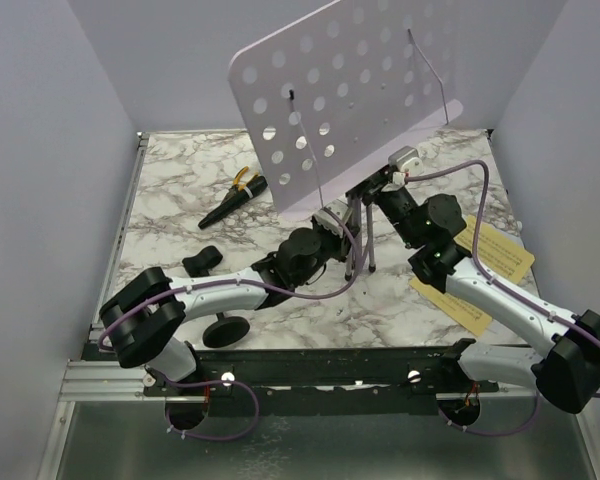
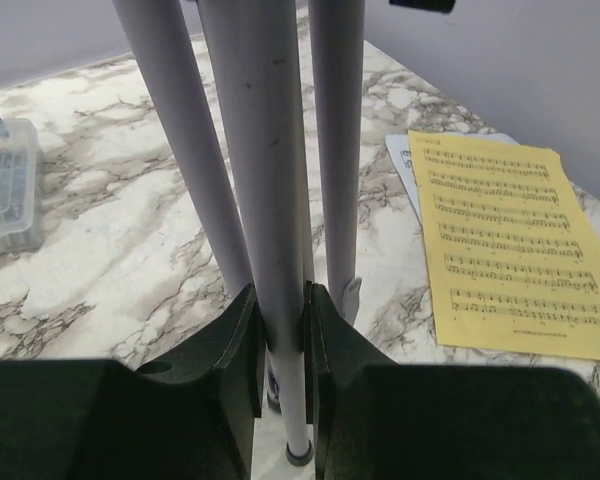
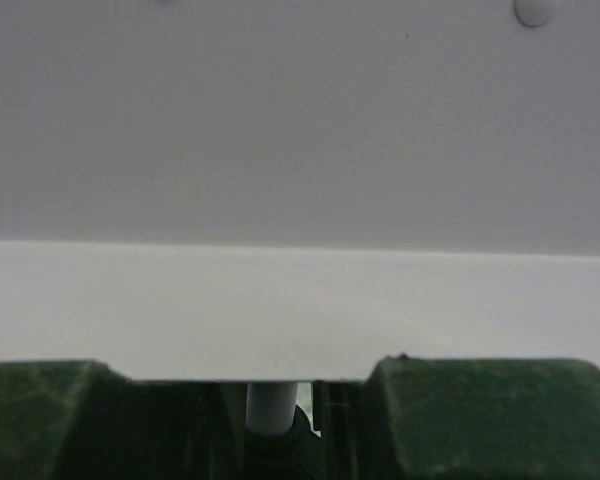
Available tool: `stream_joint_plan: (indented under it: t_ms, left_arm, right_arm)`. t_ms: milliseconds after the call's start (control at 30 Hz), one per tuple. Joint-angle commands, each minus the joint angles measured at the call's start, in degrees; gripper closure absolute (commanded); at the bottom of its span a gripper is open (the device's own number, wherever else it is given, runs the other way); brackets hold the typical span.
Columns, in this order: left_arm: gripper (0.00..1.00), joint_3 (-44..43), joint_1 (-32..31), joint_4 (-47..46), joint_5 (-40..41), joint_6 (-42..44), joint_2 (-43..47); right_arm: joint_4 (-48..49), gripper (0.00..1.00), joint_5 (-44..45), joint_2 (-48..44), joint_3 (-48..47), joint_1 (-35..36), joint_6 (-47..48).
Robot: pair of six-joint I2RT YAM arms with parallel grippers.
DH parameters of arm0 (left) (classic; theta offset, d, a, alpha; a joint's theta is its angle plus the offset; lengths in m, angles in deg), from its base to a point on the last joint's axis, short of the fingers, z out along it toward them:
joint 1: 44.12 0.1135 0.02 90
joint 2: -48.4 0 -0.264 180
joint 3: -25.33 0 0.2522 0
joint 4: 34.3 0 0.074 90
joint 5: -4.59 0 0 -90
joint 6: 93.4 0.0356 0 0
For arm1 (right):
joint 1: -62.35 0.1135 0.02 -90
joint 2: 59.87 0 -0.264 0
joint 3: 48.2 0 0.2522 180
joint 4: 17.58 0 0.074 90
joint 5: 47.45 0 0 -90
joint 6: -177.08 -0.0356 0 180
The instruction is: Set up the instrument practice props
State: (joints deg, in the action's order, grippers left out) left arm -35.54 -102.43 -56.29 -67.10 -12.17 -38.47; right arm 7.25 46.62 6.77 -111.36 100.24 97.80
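- Stand (image 1: 350,90), lilac and punched with round holes, sits near the middle of the marble table (image 1: 180,170). Its desk tilts back, and its thin tripod legs are drawn close together beneath it.
- Left gripper (image 2: 285,300) pinches one tripod leg (image 2: 270,150) low down, jaws pressed to both sides of the tube. This likely steadies the base while the top is handled.
- Right gripper (image 1: 398,172) is up at the desk's lower edge. Its own camera shows the ledge (image 3: 300,310) filling much of the view and, below it, the fingers pinching a grey rod.
- Yellow sheet (image 2: 510,240) lies flat to the right of the stand, over a white sheet (image 2: 400,165). Second yellow sheet (image 1: 450,305) lies nearer the right arm. None is on the desk yet.
- Microphone (image 1: 202,262), short and black, lies left of the stand. Mic stand (image 1: 225,330), with a round base, sits by the left arm, apart from the microphone.
- Pliers (image 1: 235,195) lie at back left, and a clear box (image 2: 5,185) shows at the edge of the left wrist view. Neither belongs to the job.
- Judgement: the legs look too close together for firm footing, so the stand probably depends on the arms for now.
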Motion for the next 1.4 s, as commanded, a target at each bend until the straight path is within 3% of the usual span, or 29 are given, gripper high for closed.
stream_joint_plan:
  t_ms: [0, 267, 400, 833, 1200, 1367]
  left_arm:
    - [1.0, 2.2, 2.8, 18.0, -7.4, 0.3, -1.5]
    - [1.0, 0.5, 3.1, 22.4, -5.9, 0.0, -1.5]
    - [1.0, -1.4, 3.1, 27.7, -6.4, 0.4, -3.4]
    - [1.0, -1.3, 5.0, 32.3, -11.9, -1.7, -5.5]
    - [1.0, -5.1, 5.0, 43.2, -10.8, -2.2, -5.4]
    - [1.0, -6.4, 5.0, 44.5, -8.0, -7.3, -4.7]
  right_arm:
    - [25.3, 0.99, -7.3, -6.4, -2.1, -0.7, 6.7]
    - [36.1, 0.99, 3.5, -7.5, 8.4, -0.7, 6.8]
    - [35.2, 0.99, 5.1, -7.3, 4.8, -0.6, 7.3]
    - [34.3, 0.99, 4.8, -7.3, -5.0, -0.6, 9.1]
    - [36.8, 0.99, 10.2, -10.6, 0.1, -0.7, 13.4]
    - [37.4, 1.0, 13.2, -11.4, 5.1, -0.6, 12.9]
